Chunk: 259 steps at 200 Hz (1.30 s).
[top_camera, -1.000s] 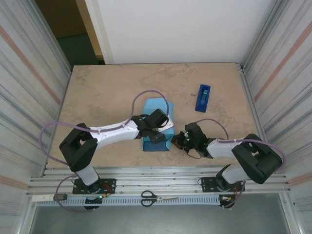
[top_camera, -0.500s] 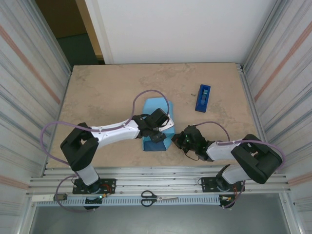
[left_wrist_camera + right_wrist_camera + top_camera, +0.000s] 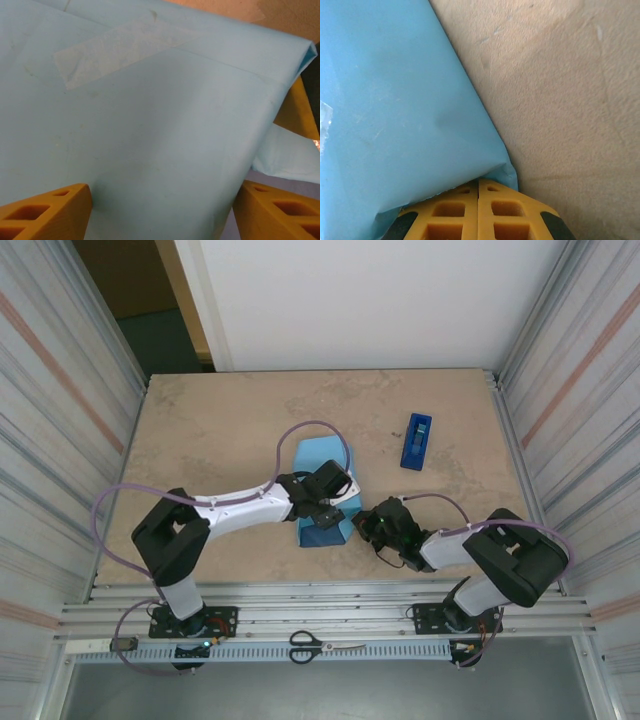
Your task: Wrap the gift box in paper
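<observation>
The paper [image 3: 320,453], sky-blue side out, is folded round a parcel at mid table; the gift box is hidden inside it. My left gripper [image 3: 328,502] sits on top of the parcel. In the left wrist view its orange fingers [image 3: 45,215] stand wide apart over the paper [image 3: 150,125], so the left gripper [image 3: 162,215] is open over the wrapped parcel. A strip of clear tape [image 3: 120,47] holds a seam. My right gripper [image 3: 366,526] is at the parcel's near right corner. It [image 3: 479,184] is shut, its tips against a paper [image 3: 395,100] corner that lies over them.
A dark-blue tape dispenser [image 3: 418,440] lies on the table [image 3: 210,430] to the back right of the parcel. Scissors [image 3: 322,645] rest on the rail at the near edge. Corrugated walls close in both sides.
My right gripper has turned a little at the parcel's corner. The near end of the paper has drawn in to a narrower, darker fold. The left arm has shifted slightly right.
</observation>
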Tool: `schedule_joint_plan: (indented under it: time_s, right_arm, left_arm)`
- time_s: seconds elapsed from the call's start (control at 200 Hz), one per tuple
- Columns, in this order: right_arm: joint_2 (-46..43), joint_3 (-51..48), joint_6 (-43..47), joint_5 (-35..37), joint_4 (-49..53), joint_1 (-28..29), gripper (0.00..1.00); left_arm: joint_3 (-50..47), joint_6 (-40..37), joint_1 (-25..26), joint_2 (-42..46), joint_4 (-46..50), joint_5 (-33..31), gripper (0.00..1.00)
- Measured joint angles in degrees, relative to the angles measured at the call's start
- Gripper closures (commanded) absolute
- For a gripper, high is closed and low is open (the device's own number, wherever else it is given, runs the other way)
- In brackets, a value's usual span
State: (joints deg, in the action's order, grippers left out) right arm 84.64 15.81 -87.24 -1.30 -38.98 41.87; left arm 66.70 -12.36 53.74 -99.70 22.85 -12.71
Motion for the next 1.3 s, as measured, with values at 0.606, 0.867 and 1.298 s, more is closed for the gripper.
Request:
schedule_joint_plan:
  time_s: [0.606,0.867,1.298]
  right_arm:
    - [5.31,0.13,-6.64,3.45,-5.88,1.68,1.0]
    - [0.57,0.13,-5.14,3.1,-0.26,-0.37,1.0]
    - [2.99,0.24,-3.61,1.27,-1.36,-2.08,1.0]
  left_arm:
    - [0.72,1.03,0.0,-0.66,0.37,-0.46,0.27]
    - [0.81,1.07,0.0,-0.74,0.46,-0.46,0.27]
    - [1.36,1.11,0.0,-1.03,1.11,-0.44,0.27]
